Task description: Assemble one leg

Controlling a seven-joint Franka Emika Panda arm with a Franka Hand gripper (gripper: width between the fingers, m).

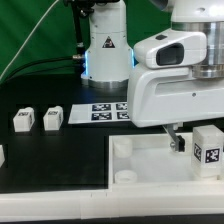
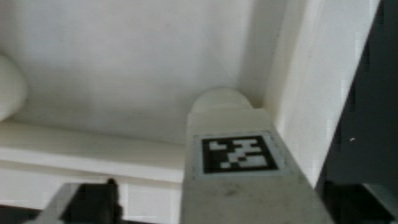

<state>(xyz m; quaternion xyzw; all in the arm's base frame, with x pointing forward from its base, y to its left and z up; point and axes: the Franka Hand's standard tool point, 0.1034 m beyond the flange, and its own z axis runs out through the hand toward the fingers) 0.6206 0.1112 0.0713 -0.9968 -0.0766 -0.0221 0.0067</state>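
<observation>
A leg [image 1: 208, 148], a small white block with a black-and-white tag, stands upright at the near right corner of the large white tray-like piece [image 1: 150, 178]. My gripper [image 1: 192, 140] is down over it. In the wrist view the leg [image 2: 240, 150] runs between the jaws toward the tray's inner corner [image 2: 125, 60]. One dark finger [image 2: 89, 200] stands apart from the leg with a white gap between them. The other side is dark and hard to read. The jaws look open around the leg.
Two more legs [image 1: 24, 120] [image 1: 52, 118] lie on the black table at the exterior view's left, and part of another white piece [image 1: 2, 155] shows at the left edge. The marker board [image 1: 105, 110] lies to the right of them, by the robot base [image 1: 105, 50].
</observation>
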